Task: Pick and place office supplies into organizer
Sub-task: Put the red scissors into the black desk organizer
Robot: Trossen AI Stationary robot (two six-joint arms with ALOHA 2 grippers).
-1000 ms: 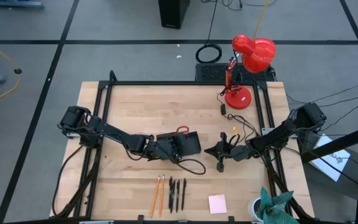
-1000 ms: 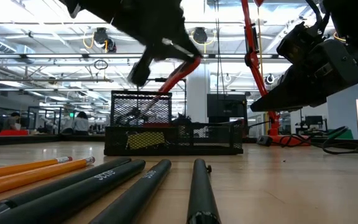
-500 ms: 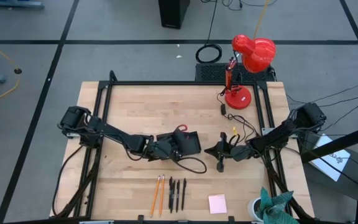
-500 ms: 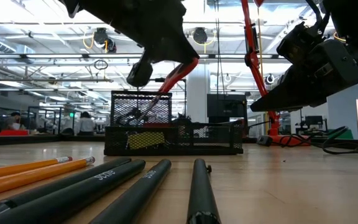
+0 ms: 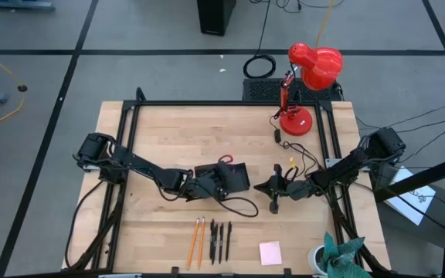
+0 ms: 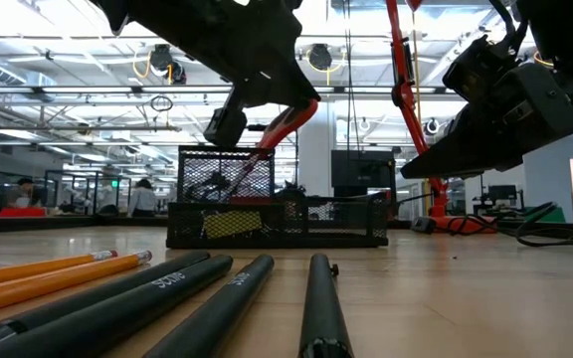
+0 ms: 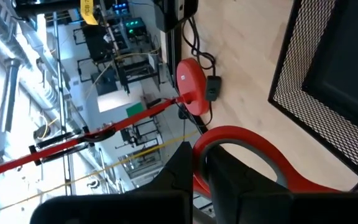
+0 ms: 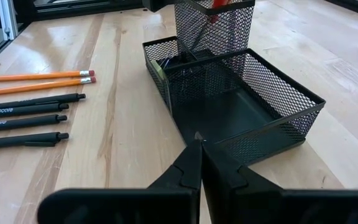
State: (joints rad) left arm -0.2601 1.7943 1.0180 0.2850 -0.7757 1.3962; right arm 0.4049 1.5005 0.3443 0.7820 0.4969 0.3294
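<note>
Scissors, red-handled, hang tilted in the left gripper, whose fingers are clamped on the handle loop, blades down into the tall cup at the far left corner of the organizer at mid-table. Pencils, pens and pink pad lie along the near edge. Right gripper waits pinched closed, empty, just right of the organizer. My guess: released crooked, the scissors could tip the light mesh tray.
</note>
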